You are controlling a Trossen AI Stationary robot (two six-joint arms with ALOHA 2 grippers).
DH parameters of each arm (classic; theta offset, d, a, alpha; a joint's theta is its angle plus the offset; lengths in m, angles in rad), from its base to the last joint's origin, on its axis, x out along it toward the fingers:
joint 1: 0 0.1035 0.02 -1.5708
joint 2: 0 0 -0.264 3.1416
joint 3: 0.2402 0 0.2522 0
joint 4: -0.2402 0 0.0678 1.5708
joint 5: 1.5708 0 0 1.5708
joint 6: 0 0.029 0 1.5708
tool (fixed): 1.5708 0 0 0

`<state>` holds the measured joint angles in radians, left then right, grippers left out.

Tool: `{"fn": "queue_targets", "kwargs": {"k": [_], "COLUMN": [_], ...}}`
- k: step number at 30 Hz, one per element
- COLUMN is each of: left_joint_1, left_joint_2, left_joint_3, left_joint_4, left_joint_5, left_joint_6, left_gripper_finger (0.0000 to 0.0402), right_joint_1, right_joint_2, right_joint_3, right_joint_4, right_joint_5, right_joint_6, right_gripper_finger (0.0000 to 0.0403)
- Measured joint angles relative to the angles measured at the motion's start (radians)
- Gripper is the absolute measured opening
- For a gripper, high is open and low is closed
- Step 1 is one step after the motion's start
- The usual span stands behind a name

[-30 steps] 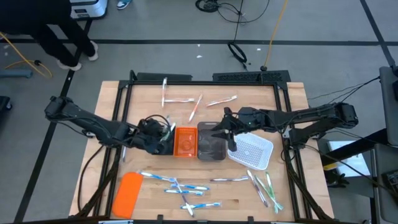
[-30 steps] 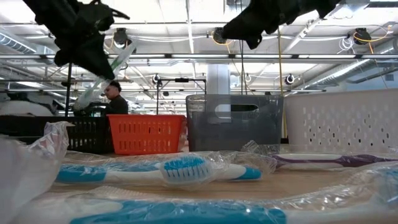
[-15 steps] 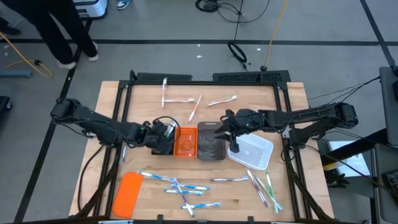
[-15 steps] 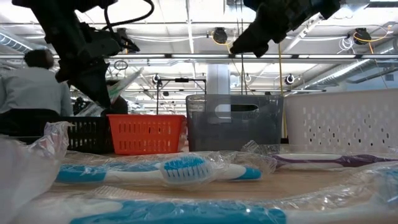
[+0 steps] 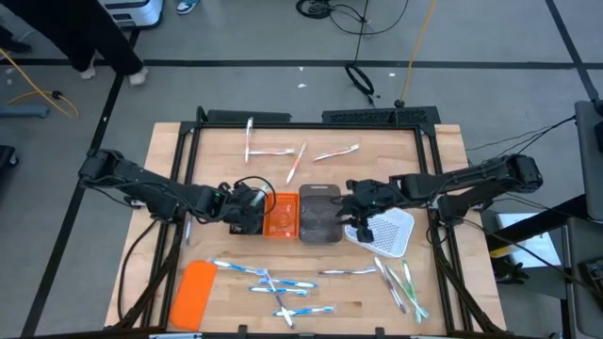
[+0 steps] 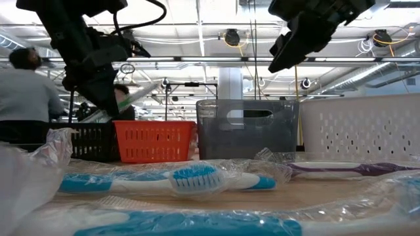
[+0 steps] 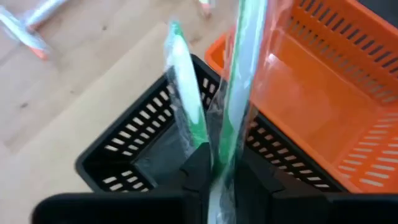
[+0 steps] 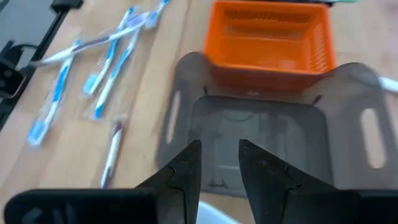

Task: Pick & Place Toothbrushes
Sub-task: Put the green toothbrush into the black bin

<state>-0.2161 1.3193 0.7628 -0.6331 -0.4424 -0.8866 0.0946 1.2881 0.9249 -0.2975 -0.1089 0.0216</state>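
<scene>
I see one green-white toothbrush [image 7: 239,81], wrapped in clear film, standing nearly upright between the left gripper's [image 7: 214,171] fingers, over the black tray [image 7: 143,155]. A second green-white one [image 7: 185,87] leans inside that tray. Blue-white toothbrushes [image 5: 268,281] lie scattered flat on the worktop's near side; pink-white ones [image 5: 300,156] lie on the far side. Green and pale ones [image 5: 400,285] lie near right.

Right end effector [image 5: 356,215] moved off grey tray [image 5: 320,215] (toward white tray [image 5: 388,231]).

Grey floor [image 5: 283,38]; ceiling pipes [image 6: 197,60], perhaps lamps.
</scene>
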Motion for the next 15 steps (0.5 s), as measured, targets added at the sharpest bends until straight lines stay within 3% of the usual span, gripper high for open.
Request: {"fn": "queue_targets", "kwargs": {"k": [8, 15], "left_joint_1": [0.0, 0.0], "left_joint_2": [0.0, 0.0], "left_joint_3": [0.0, 0.0], "left_joint_4": [0.007, 0.024], "left_joint_5": [-0.021, -0.021], "left_joint_6": [0.014, 0.019], "left_gripper_finger": [0.0132, 0.0156], "right_joint_1": [0.112, 0.261], "right_joint_2": [0.0, 0.0], "right_joint_3": [0.0, 0.0], "right_joint_4": [-0.087, -0.17], "right_joint_5": [-0.001, -0.001], "right_joint_6": [0.092, 0.284], "right_gripper_finger": [0.01, 0.01]}}
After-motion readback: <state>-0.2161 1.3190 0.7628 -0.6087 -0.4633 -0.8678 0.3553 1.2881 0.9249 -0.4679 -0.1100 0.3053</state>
